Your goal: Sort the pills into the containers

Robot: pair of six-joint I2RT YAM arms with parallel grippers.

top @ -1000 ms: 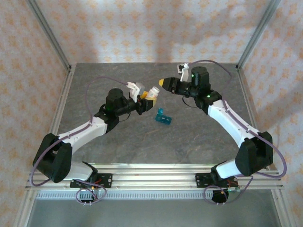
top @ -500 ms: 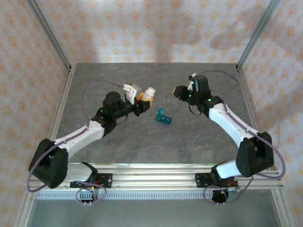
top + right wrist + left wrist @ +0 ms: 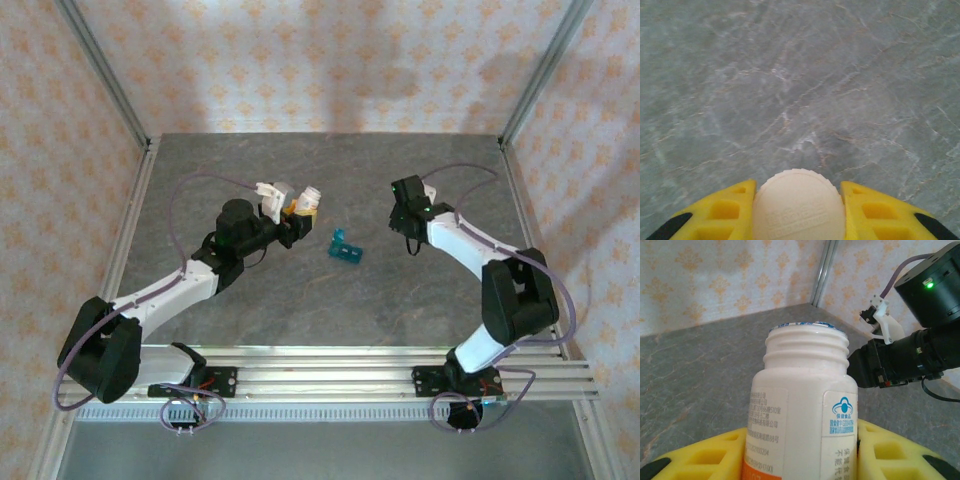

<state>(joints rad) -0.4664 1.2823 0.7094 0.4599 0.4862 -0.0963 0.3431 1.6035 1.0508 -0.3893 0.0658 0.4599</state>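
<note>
Right arm has swung back toward its own side and turned its wrist down at the table (image 3: pixel 250 300). Left arm has drawn slightly back, with its load.

- Left gripper (image 3: pixel 297 210): jaws part-closed around the body of the white bottle (image 3: pixel 800 405), yellow pads on either side of the label. Threaded neck bare, mouth open, tipped toward the centre of the table.
- Right gripper (image 3: pixel 799 197): jaws part-open, pinching the ribbed white cap (image 3: pixel 799 215), with bare table under it.
- Teal pill box (image 3: pixel 345 246): lies flat on the table between the two grippers, near the bottle's mouth and on the arm-base side of it, touching neither gripper. One end looks raised, maybe a lid standing up; too small to be sure.
- No pills made out.

Handling, my reading: the pill box is light, stiff plastic on a smooth surface, so it will likely skate or tip at a nudge. Best taken across its long sides, low down and clear of the lids. Otherwise, leave it alone and pour gently from above. Lids probably thin at the hinge, so no prying hard.
</note>
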